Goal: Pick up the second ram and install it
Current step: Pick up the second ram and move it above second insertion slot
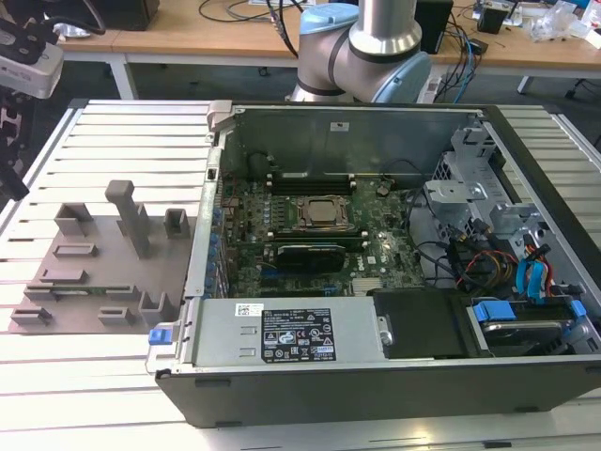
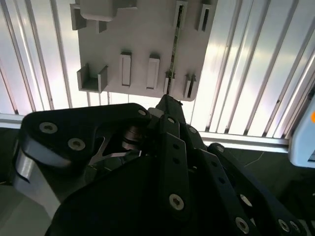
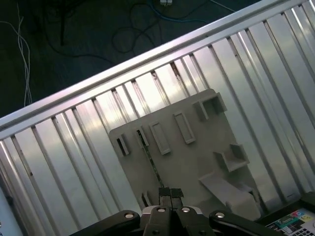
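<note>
Clenched on nothing, the gripper [image 3: 170, 192] hangs above the second ram [image 3: 150, 157], which stands on edge in the grey holder tray [image 3: 197, 162] beside the open computer case [image 1: 376, 122]. Lowered while clenched, it could strike or tip the thin board. Counted: one stick, one tray, one case.

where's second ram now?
The ram stick stands on edge in the grey holder plate, right ahead of the gripper in the second wrist view; the plate lies at the exterior view's left of the computer case.
</note>
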### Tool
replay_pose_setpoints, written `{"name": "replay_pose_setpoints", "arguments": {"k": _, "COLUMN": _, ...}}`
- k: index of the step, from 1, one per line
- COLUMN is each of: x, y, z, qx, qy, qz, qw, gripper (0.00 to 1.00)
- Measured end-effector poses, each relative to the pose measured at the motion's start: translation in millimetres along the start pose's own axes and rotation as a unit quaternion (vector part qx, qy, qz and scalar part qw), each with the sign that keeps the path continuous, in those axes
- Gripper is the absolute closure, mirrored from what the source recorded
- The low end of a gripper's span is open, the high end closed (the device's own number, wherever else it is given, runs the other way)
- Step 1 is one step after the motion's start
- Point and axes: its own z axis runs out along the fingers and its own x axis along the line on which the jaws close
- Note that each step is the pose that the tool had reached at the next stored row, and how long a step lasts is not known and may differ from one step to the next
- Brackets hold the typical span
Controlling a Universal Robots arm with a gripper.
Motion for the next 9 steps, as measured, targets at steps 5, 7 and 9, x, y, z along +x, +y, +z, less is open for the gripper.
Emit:
{"name": "replay_pose_setpoints", "arguments": {"k": 5, "x": 0.0, "y": 0.0, "z": 0.0, "qx": -0.0007, "qy": 0.0012, "qz": -0.028, "qw": 0.9996, "gripper": 0.9}}
{"name": "replay_pose_setpoints", "arguments": {"k": 7, "x": 0.0, "y": 0.0, "z": 0.0, "qx": -0.0009, "qy": 0.0015, "qz": -0.035, "qw": 0.9994, "gripper": 0.9}}
{"name": "replay_pose_setpoints", "arguments": {"k": 9, "x": 0.0, "y": 0.0, "z": 0.0, "qx": -0.0011, "qy": 0.0018, "qz": -0.042, "qw": 0.9991, "gripper": 0.9}}
